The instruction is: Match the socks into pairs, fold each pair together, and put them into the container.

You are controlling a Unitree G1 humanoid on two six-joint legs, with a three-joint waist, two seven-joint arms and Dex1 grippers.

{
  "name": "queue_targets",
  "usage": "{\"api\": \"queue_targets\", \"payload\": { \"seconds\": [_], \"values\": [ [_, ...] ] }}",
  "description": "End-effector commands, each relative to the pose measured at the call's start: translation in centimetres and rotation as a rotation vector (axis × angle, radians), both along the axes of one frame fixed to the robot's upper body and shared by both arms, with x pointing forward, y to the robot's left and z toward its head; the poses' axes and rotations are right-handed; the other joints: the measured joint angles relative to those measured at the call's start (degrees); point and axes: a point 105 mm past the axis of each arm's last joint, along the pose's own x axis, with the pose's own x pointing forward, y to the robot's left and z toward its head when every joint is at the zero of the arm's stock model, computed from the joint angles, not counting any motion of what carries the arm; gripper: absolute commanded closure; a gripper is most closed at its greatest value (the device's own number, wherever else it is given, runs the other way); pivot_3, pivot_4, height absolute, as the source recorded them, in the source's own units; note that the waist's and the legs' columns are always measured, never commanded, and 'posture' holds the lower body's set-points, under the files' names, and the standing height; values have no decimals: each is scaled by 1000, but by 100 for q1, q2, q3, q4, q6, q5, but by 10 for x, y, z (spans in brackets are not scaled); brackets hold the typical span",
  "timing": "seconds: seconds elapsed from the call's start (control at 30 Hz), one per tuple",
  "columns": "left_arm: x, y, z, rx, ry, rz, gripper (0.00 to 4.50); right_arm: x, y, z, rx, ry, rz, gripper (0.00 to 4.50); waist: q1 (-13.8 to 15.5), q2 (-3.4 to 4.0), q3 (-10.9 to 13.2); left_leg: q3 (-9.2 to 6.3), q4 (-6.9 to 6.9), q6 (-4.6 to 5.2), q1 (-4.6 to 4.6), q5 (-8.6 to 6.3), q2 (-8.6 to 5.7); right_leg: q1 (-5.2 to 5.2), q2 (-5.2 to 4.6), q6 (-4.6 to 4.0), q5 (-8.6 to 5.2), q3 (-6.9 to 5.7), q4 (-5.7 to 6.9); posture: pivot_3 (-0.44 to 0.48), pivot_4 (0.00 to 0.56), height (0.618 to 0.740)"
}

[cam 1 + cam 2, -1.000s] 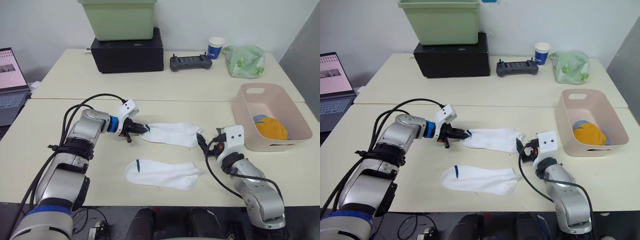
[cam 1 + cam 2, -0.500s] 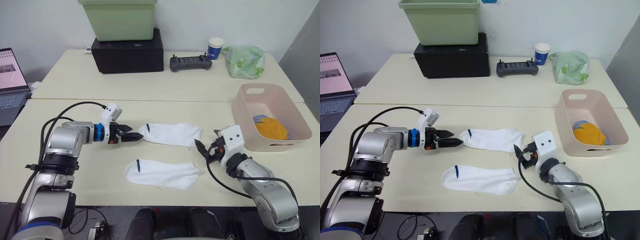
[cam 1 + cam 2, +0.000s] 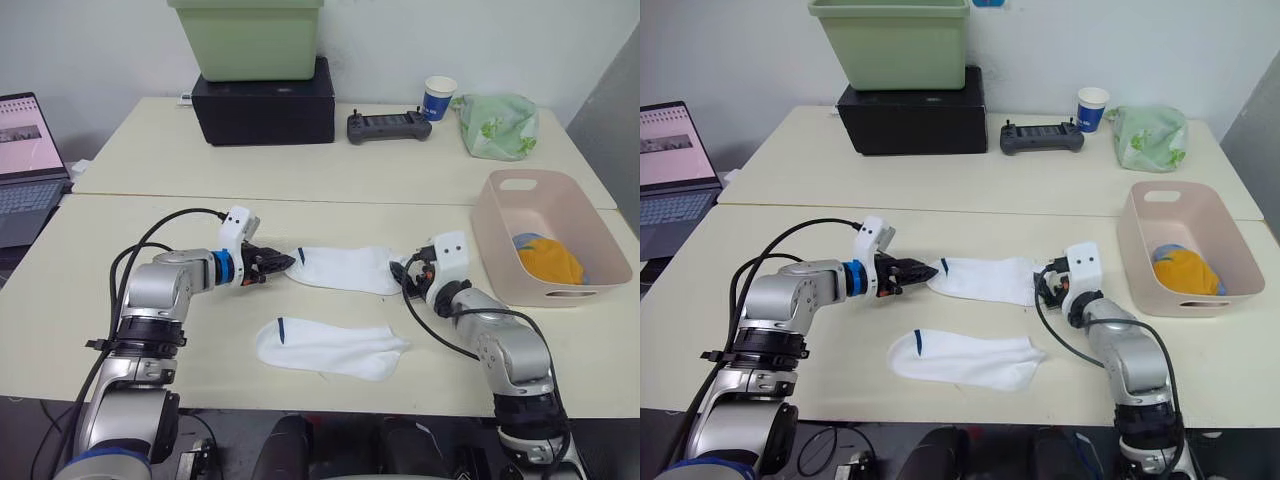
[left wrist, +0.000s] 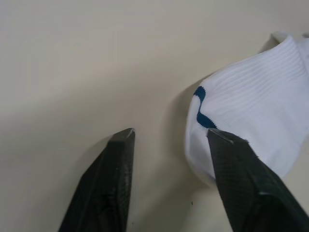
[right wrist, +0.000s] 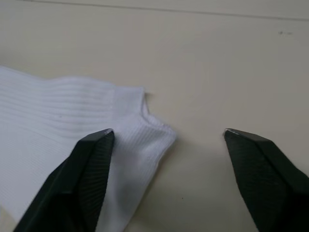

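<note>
The left gripper (image 3: 283, 263) stayed at the far white sock (image 3: 345, 268). The right gripper (image 3: 403, 277) closed in on its other end.

Both arms are built of rounded silver-grey metal segments joined by black bands, with thick black cables looping loosely outside them. The left arm (image 3: 150, 310) has a bright blue ring at the wrist, behind a small white block; the right arm (image 3: 505, 345) carries a similar white block with two small dark dots on its face. Each gripper has two matte black, wedge-shaped fingers (image 4: 111, 188) tapering to blunt tips, those of the right fingers (image 5: 84, 179) finely textured.
</note>
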Motion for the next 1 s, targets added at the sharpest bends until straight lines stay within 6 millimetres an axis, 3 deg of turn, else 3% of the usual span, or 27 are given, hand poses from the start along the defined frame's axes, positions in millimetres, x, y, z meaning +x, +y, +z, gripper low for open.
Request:
{"api": "queue_targets", "payload": {
  "seconds": [0.03, 0.13, 0.27, 0.53, 0.63, 0.77, 1.0],
  "values": [
    [-5, -8, -10, -2, 29, -30, 3472, 3, 0, 10, 12, -34, 20, 2004, -5, 0, 0, 1, 0, 0, 0, 0, 0, 0, 0, 0, 0, 1, 0, 0, 150, 720],
    [-6, -10, -10, -8, 25, -33, 4467, 2, 4, 15, 23, -58, 46, 3138, -11, 0, 0, 1, 0, 0, 1, 0, 1, 0, 0, 0, 0, 0, 3, 0, 150, 720],
    [-4, -11, -8, -19, -2, -27, 4500, -6, 13, 21, 69, -91, 101, 4467, -6, 0, 0, 1, 1, 0, 0, 0, 0, 0, 0, 0, 0, 1, 3, 0, 150, 720],
    [-1, -13, 20, -101, -96, -63, 4500, -26, 17, 41, 110, -149, 147, 4467, -13, 0, 0, -1, 0, 0, -2, 0, 2, -2, 1, 0, 0, 0, 3, 0, 150, 720],
    [-10, -12, 50, -181, -171, -139, 4500, -44, 19, 63, 133, -202, 175, 4467, -15, -2, 1, -3, -1, 0, -6, 0, 4, -5, 2, 0, 0, -2, 3, 0, 150, 720],
    [-26, -10, 78, -248, -194, -223, 4500, -67, 23, 78, 173, -214, 224, 4467, -16, -1, 1, -4, -2, -1, -6, 0, 5, -5, 3, 0, 0, -1, 2, 0, 150, 720],
    [-63, 1, 77, -246, -54, -307, 4500, -102, 33, 84, 229, -153, 339, 4467, -41, 0, 2, -4, -8, 1, -3, 0, 6, -4, 3, -1, -1, 2, 0, 0, 150, 720]
  ]
}}
